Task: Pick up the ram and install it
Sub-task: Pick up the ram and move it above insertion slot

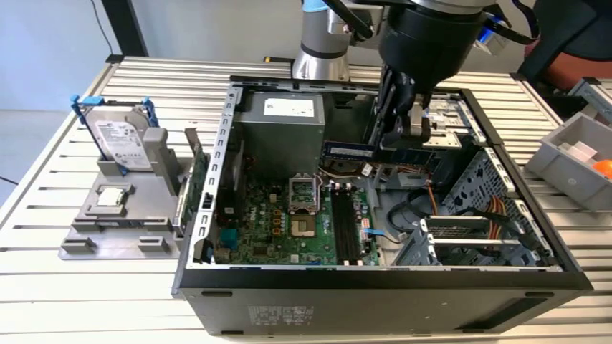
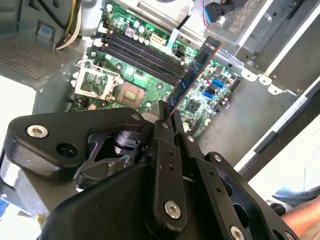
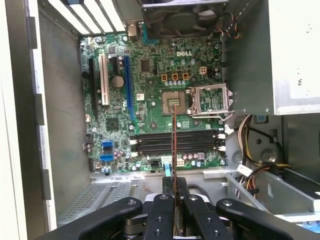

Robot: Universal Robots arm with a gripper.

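Observation:
My gripper (image 1: 402,145) hangs inside the open computer case (image 1: 383,276), shut on the middle of the ram (image 1: 350,150). The ram is a thin dark blue-green stick that juts level toward the exterior view's left and right, well above the motherboard (image 1: 277,229). In the second wrist view the ram (image 2: 193,76) sticks out from the gripper (image 2: 168,114) over the board. The first wrist view has the ram (image 3: 174,145) edge-on, leaving the gripper (image 3: 174,196) and crossing the black memory slots (image 3: 155,142). Those slots (image 1: 345,223) lie below the stick and look unfilled.
A silver hard drive (image 1: 122,142) in a blue-tabbed frame stands on a grey holder (image 1: 115,229), with a green expansion card (image 1: 195,188) beside the case wall. Inside are the power supply (image 1: 283,123), the CPU socket (image 1: 301,193) and cables (image 1: 497,215). A grey bin (image 1: 574,161) sits at the right.

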